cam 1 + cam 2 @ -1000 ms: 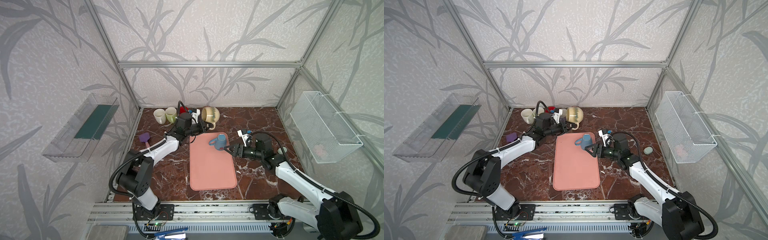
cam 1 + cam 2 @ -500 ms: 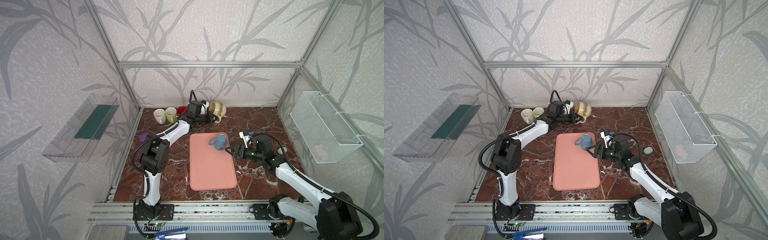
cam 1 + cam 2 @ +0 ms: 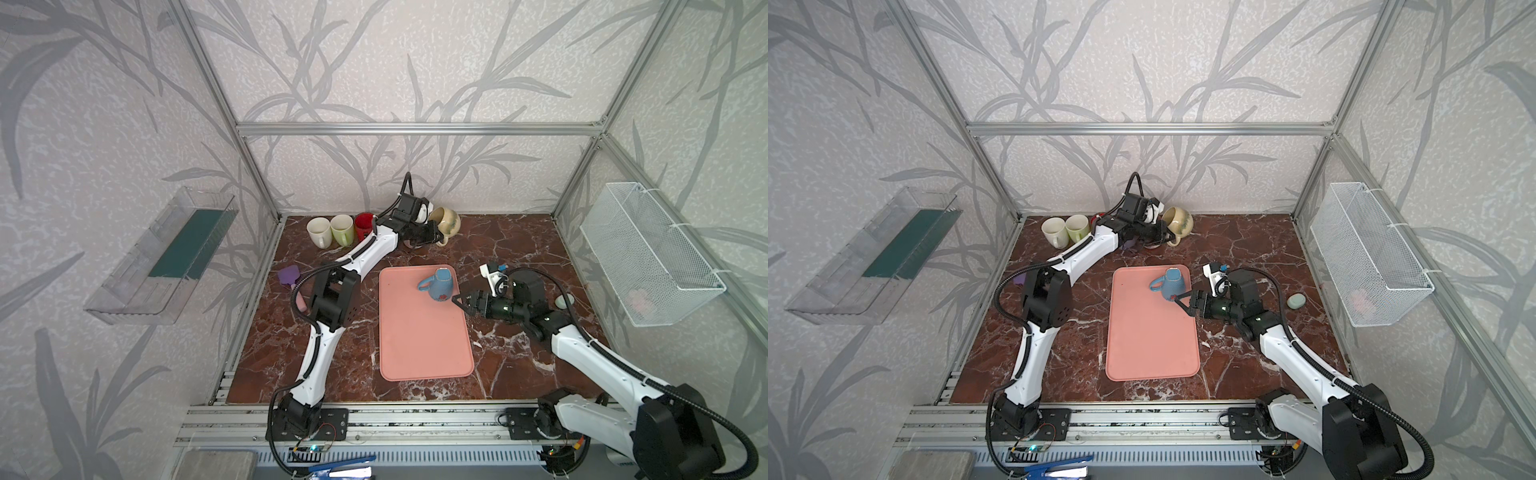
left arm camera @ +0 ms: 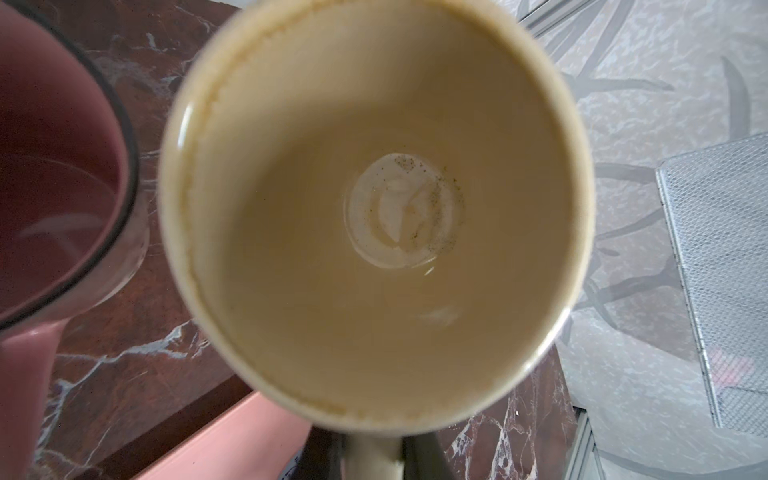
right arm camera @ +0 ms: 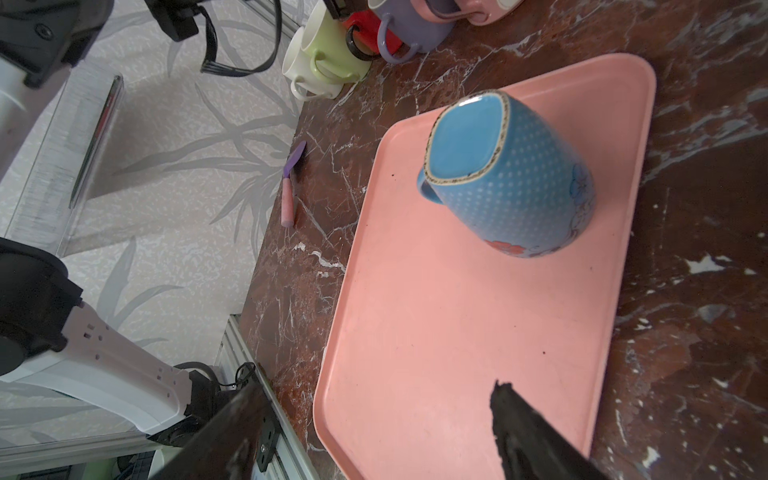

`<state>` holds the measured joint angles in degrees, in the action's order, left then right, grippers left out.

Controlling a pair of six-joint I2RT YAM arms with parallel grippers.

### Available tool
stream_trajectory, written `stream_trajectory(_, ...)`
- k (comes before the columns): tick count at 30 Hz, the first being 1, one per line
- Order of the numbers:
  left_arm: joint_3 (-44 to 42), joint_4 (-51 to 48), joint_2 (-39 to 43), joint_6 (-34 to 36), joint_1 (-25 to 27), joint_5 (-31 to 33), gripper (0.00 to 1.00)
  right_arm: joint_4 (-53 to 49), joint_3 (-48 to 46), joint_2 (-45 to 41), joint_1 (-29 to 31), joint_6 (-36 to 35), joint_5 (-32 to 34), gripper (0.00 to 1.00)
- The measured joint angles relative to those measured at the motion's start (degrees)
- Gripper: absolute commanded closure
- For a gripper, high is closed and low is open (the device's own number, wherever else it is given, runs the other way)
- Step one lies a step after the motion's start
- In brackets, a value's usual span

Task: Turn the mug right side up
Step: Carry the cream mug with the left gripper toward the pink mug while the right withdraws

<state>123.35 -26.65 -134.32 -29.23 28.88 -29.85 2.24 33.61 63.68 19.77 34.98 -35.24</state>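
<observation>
Both top views: blue mug (image 3: pixel 438 284) sits base-up in the upper right corner of the pink tray (image 3: pixel 424 353), handle pointing frame-left. I read that as the one left to flip. Right claw (image 3: pixel 461 300) is spread, just beside the mug's lower right; no contact that I can see. Left claw (image 3: pixel 432 237) is top centre of the worktop (image 3: pixel 519 257), pinching the handle of the beige mug (image 3: pixel 449 219). That mug is tilted, and I can't tell if it rests on anything. White mug (image 3: pixel 316 229), green mug (image 3: pixel 341 227) and red mug (image 3: pixel 364 224) stand in a row to its left. Left wrist: straight down the beige mug's bore, its handle (image 4: pixel 374 457) at bottom centre between two dark fingers (image 4: pixel 419 457); pink mug (image 4: pixel 50 166) at frame left. Right wrist: blue mug upper right of centre, squarish base towards the lens, rim down on the tray. Both fingers (image 5: pixel 536 440) are at the bottom edge, wide apart, nothing between them. My take on the step: advance the right claw so the jaws straddle the body about mid-height, on the side away from the handle and across two flat faces, not the corners. The glaze looks slick and the body flares towards the rim, so a grip near the base would likely slide off. Close firmly, lift clear of the tray lip before rolling the wrist half a turn, then set the base down flat.
</observation>
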Motion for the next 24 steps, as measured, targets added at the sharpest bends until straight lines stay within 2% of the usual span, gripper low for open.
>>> stream_trajectory(5, 7.80, -6.03, -4.76, 3.02, 1.53, 3.50, 1.00, 0.02, -0.13, 0.00, -0.02, -0.13, 0.31, 0.16)
stream_trajectory(16, 16.22, -12.72, -11.41, 7.23, 3.52, 10.58, 1.00, 0.33, -0.94, -0.24, -0.24, -0.04, 0.28, 0.16)
stream_trajectory(24, 18.08, -15.61, -12.50, 11.63, 4.76, 17.81, 1.00, 1.75, -2.38, -2.60, -0.39, 0.59, 0.24, 0.16)
